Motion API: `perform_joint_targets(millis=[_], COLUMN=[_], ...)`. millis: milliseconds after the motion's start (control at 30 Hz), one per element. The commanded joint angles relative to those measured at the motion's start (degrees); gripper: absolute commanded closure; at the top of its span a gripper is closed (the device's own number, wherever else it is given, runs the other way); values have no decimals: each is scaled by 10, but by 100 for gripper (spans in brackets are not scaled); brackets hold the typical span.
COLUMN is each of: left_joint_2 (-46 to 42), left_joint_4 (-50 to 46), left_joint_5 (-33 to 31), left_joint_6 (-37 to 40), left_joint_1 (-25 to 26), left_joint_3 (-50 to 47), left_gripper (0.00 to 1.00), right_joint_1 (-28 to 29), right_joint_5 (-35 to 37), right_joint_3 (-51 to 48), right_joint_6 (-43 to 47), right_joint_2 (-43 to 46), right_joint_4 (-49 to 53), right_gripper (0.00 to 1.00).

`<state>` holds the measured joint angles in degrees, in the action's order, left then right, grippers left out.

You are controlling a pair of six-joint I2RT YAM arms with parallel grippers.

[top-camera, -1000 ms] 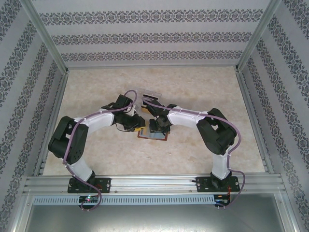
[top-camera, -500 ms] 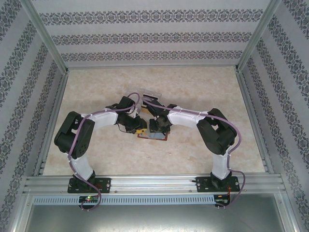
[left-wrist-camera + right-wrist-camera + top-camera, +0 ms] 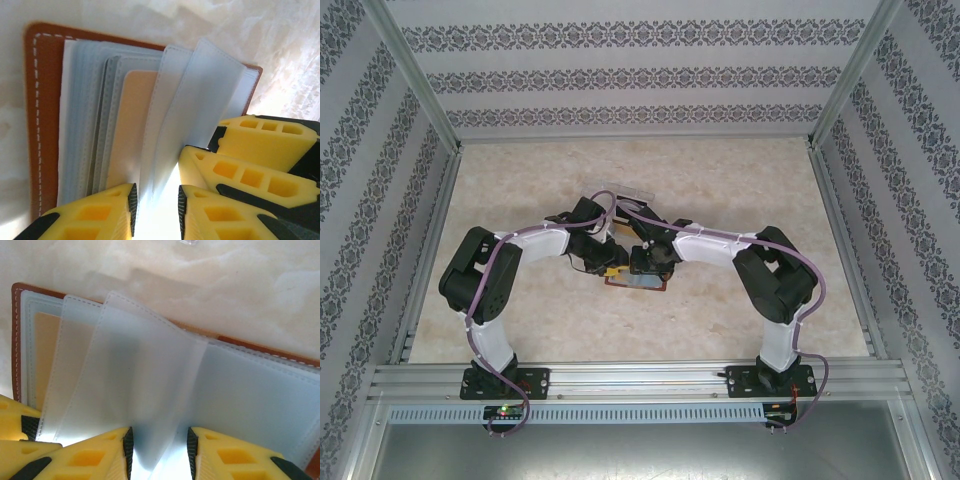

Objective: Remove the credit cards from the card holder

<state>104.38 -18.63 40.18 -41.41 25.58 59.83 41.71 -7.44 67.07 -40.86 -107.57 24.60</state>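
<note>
The left hand (image 3: 156,212) has its yellow fingers (image 3: 95,217) a little apart, with a clear plastic sleeve (image 3: 167,115) running down between them. I cannot tell whether the pads actually press on it or only straddle it. The right hand (image 3: 160,450) stands the same way around a neighbouring sleeve (image 3: 150,375), its fingers (image 3: 235,457) slightly parted with the frosted sheet between them, and here too the grip is not clear. The two hands are almost touching, each one's fingertips showing at the edge of the other's wrist view. Between them, several sleeves are fanned up off the card holder (image 3: 42,125), a brown leather cover with white stitching that lies open and flat. It sits near the middle of the tabletop (image 3: 770,190), a little closer to the near edge, directly under both hands. A pale orange card (image 3: 130,135) sits inside one of the flatter pockets, towards the stitched side of the holder. A small clear thing (image 3: 630,193) lies just beyond the arms towards the far edge, but I cannot tell what it is. As I judge it, the task is at an early or middle stage. The holder is open and its sleeves are spread, but at least that one card is not yet out, and the grey stacked pockets beside it may hold more.
</note>
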Motion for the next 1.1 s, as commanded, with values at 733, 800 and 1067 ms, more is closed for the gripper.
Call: perform_joint_targets(millis=[733,800,1067], left_joint_2=[-22,-13,30], left_joint_4=[167,181,209], left_joint_5=[55,43,39], left_joint_6=[-53,-66,-99], left_joint_1=[60,70,84], left_joint_3=[-5,-3,3], left_gripper=[59,54,38], right_joint_1=[-11,-13,-17], right_joint_5=[156,164,188], right_joint_3=[-153,-161,-186], right_joint_6=[-52,-52,-55], right_joint_2=[218,236,280], right_joint_4=[-104,-108,-110], right_gripper=[50,50,50])
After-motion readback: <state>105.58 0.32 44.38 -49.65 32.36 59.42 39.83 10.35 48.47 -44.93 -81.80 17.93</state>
